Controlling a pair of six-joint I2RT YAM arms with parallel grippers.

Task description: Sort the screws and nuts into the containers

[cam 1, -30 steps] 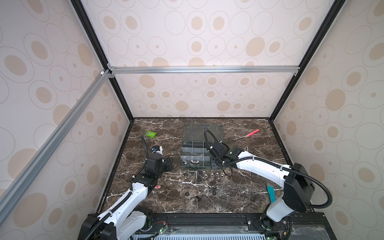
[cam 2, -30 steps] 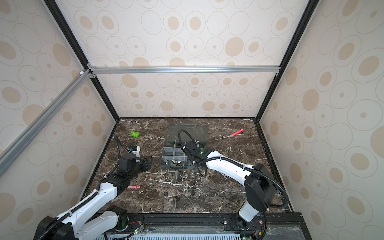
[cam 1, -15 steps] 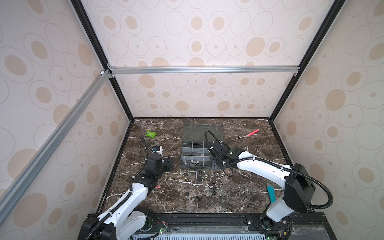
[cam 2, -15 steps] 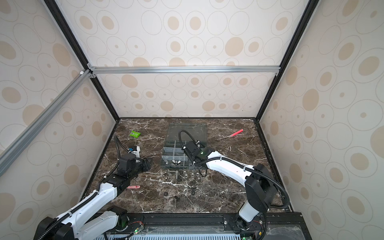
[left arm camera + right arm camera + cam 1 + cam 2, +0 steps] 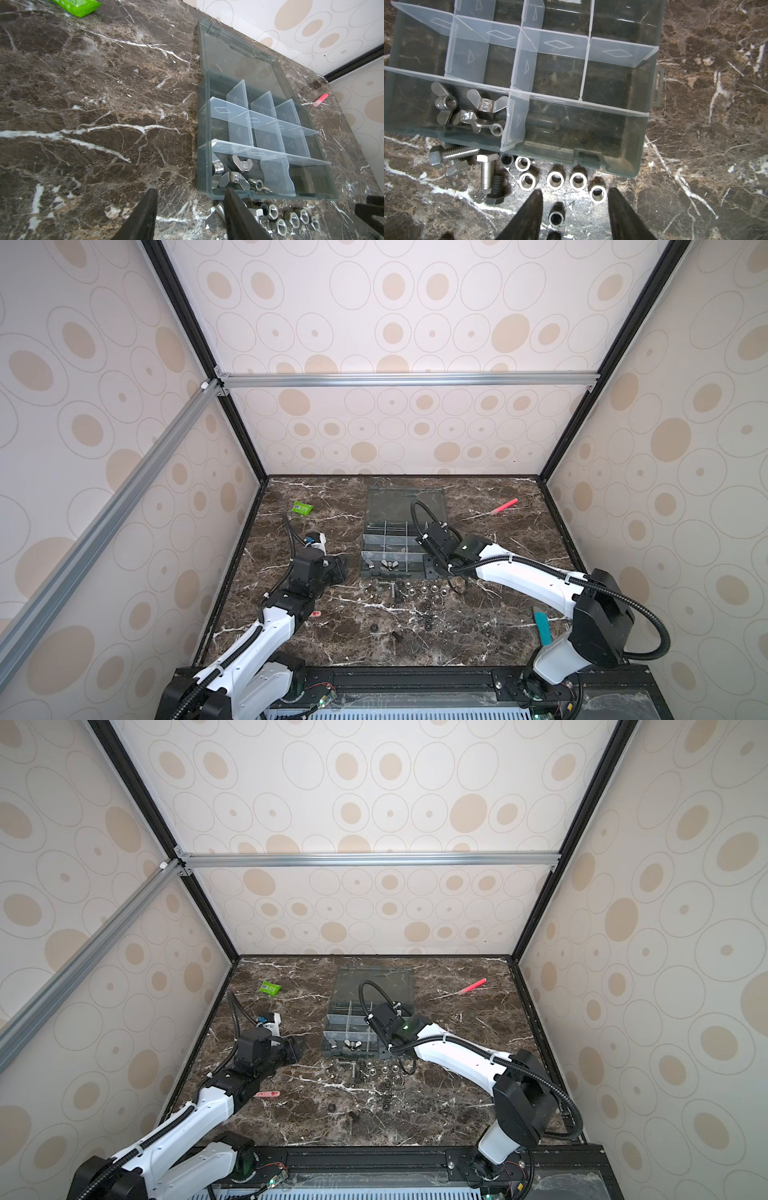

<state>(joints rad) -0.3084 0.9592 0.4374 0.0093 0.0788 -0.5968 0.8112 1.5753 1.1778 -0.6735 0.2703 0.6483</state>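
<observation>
The grey organizer box lies mid-table with its clear lid folded flat behind it; clear partitions split it into the containers. Several silver wing nuts lie in its near-left cell. In front of the box lie silver screws, a dark screw and a row of silver nuts. My right gripper is open over that row, with a dark nut between its fingers, untouched. My left gripper is open and empty at the box's near-left corner.
A red pen lies at the back right and a green packet at the back left. More black nuts are scattered nearer the front. A teal strip lies by the right arm's base and a small pink piece by the left arm.
</observation>
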